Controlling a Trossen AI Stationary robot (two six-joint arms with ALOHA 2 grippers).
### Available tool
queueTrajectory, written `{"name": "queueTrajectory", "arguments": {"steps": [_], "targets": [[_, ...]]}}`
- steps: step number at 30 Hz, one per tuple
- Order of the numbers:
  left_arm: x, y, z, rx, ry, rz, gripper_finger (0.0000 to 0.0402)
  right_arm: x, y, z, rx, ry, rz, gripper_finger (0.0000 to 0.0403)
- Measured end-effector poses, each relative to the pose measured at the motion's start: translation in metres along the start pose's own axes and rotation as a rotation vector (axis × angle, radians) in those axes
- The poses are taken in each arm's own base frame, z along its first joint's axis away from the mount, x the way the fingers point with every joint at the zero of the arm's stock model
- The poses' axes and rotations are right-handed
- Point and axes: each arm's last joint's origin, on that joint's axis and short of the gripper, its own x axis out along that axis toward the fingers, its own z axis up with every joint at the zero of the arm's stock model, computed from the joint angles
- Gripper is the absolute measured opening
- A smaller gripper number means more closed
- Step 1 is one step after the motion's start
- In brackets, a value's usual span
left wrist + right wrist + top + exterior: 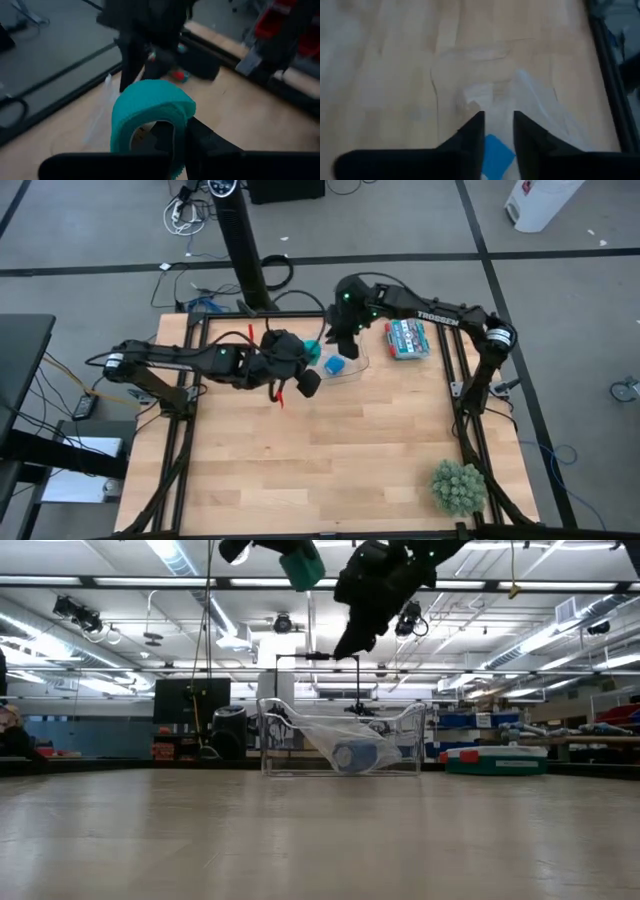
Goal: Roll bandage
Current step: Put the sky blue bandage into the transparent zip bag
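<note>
Bare wooden table (pixel 330 470) filled the lower half of the high view and the whole foreground of the low view, so we had a wide drop zone beneath both arms. At upper centre of the high view sat a clear plastic tray (pixel 345 745) with a blue roll (pixel 334 365) inside it. The left gripper (pixel 177 137) hung above the table near the tray, its fingers pinching the bandage (pixel 150 112), a teal coil held at its edge with 1 finger inside the ring and 1 outside. The right gripper (pixel 497 125) hovered over the tray, its 2 fingers slightly parted with nothing between them.

We judged the main risk to be the coil slipping, since only a thin wall of soft fabric was clamped; a jolt could let it fall and unwind. The right gripper was close to the left, so a careless approach could knock the coil loose. Its fingers could also catch the blue roll or the tray instead.
</note>
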Motion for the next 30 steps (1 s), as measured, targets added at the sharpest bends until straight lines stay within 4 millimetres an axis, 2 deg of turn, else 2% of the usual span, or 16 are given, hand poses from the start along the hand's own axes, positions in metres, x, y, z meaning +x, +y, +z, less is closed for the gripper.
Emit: {"name": "queueTrajectory", "arguments": {"steps": [2, 8, 11, 14, 19, 25, 30], "targets": [[-0.004, 0.002, 0.003, -0.062, -0.008, -0.008, 0.0025, 0.012, -0.002, -0.003, -0.072, 0.009, -0.009, 0.012], [-0.01, 0.005, 0.006, -0.19, -0.014, -0.021, 0.0027, 0.037, -0.014, -0.011, -0.128, 0.017, -0.05, 0.0199], [-0.015, 0.007, 0.008, -0.235, -0.022, -0.03, 0.0029, 0.053, -0.02, -0.015, -0.175, 0.044, -0.094, 0.0221], [-0.018, 0.009, 0.01, -0.265, -0.026, -0.036, 0.0029, 0.062, -0.02, -0.019, -0.198, 0.071, -0.086, 0.0224], [-0.023, 0.012, 0.012, -0.269, -0.035, -0.032, 0.0029, 0.07, -0.02, -0.023, -0.228, 0.128, -0.144, 0.0185], [-0.024, 0.013, 0.012, -0.252, -0.037, -0.024, 0.003, 0.068, -0.026, -0.02, -0.269, 0.098, -0.171, 0.0088], [-0.024, 0.014, 0.011, -0.245, -0.031, -0.018, 0.003, 0.071, -0.029, -0.033, -0.284, 0.138, -0.156, 0.0012]]}}
